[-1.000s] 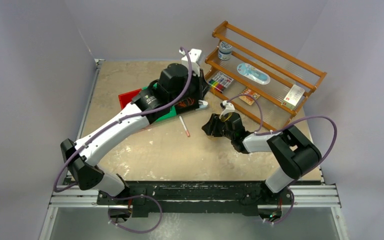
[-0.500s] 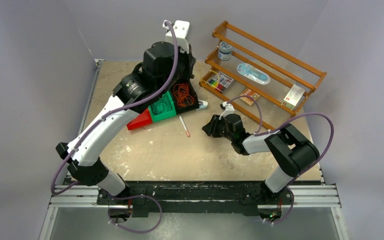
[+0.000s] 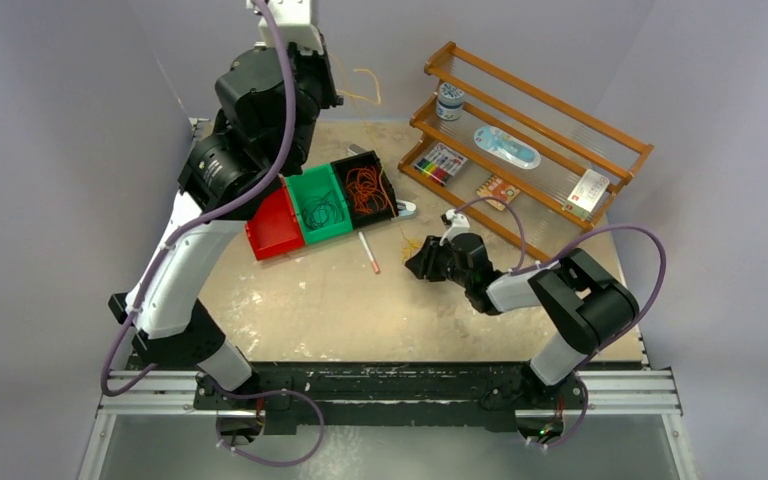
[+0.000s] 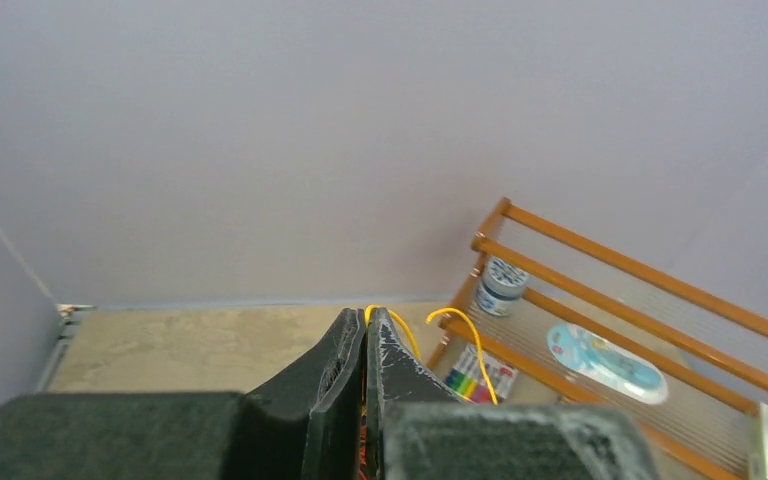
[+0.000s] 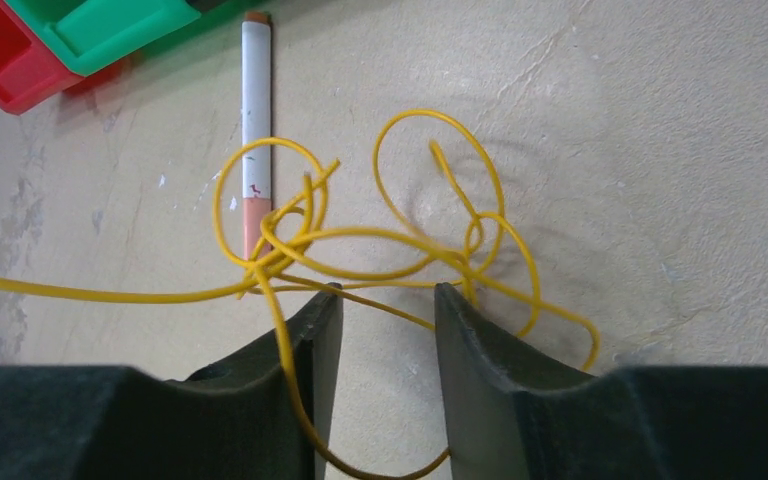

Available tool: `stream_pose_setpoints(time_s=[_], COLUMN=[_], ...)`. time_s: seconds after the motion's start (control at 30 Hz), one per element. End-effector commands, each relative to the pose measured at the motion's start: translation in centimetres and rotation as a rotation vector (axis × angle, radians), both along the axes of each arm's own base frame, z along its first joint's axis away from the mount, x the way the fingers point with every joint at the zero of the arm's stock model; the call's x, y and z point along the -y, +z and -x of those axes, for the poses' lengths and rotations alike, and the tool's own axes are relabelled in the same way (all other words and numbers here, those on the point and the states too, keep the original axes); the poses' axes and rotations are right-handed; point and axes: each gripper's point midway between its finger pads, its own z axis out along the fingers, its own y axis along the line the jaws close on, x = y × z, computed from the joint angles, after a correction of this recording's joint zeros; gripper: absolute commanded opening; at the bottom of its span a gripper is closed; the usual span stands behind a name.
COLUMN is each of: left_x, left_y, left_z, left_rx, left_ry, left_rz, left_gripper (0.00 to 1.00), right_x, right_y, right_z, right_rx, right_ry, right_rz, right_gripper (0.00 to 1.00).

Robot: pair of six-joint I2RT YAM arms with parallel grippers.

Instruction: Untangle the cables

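Observation:
My left gripper (image 3: 334, 84) is raised high above the back of the table. It is shut on a yellow-orange cable (image 3: 364, 96), whose end curls out beside the fingertips in the left wrist view (image 4: 465, 338). The strand runs down to a loose yellow tangle (image 5: 360, 238) on the table, also visible in the top view (image 3: 406, 243). My right gripper (image 5: 385, 295) is open low over that tangle, with strands crossing between its jaws. Red-orange cables (image 3: 364, 190) lie in the black bin. Dark green cables (image 3: 324, 212) lie in the green bin.
A red bin (image 3: 272, 230) sits left of the green bin (image 3: 312, 190). A white pen (image 5: 256, 120) lies just left of the tangle. A wooden rack (image 3: 550, 105) holding a jar, a marker set and packages stands at the back right. Grey walls close in behind.
My left arm has risen from over the bins up and to the back left, drawing the yellow cable up with it. The bins are now uncovered. My right gripper has barely moved.

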Motion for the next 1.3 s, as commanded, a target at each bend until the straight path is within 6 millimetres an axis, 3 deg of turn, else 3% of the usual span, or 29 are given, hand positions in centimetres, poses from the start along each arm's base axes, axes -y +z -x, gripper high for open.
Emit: stream_pose_setpoints(time_s=[0.0, 0.5, 0.77, 1.03, 1.13, 1.27], left_x=[-3.4, -10.8, -13.2, -13.3, -12.0, -10.5], left_y=[2.8, 5.3, 8.0, 8.1, 6.9, 4.8], left_z=[0.2, 1.8, 3.4, 3.6, 2.8, 1.7], left_rx=[0.07, 0.085, 0.124, 0.131, 0.121, 0.092], left_ry=[0.153, 0.555, 0.645, 0.631, 0.583, 0.537], left_rz=[-0.021, -0.179, -0.166, -0.168, -0.174, -0.19], left_gripper=[0.0, 0.0, 0.0, 0.0, 0.0, 0.0], right_x=[-0.4, 0.8, 1.1, 1.0, 0.7, 1.0], right_y=[1.4, 0.5, -0.6, -0.4, 1.4, 5.4], right_z=[-0.2, 0.7, 1.0, 1.1, 0.9, 0.7], right_rx=[0.05, 0.018, -0.02, -0.015, 0.042, 0.107], right_ry=[0.019, -0.015, -0.037, -0.027, 0.01, 0.037], right_rz=[-0.033, -0.006, -0.009, -0.007, -0.007, 0.029], right_gripper=[0.38, 0.34, 0.33, 0.36, 0.47, 0.58])
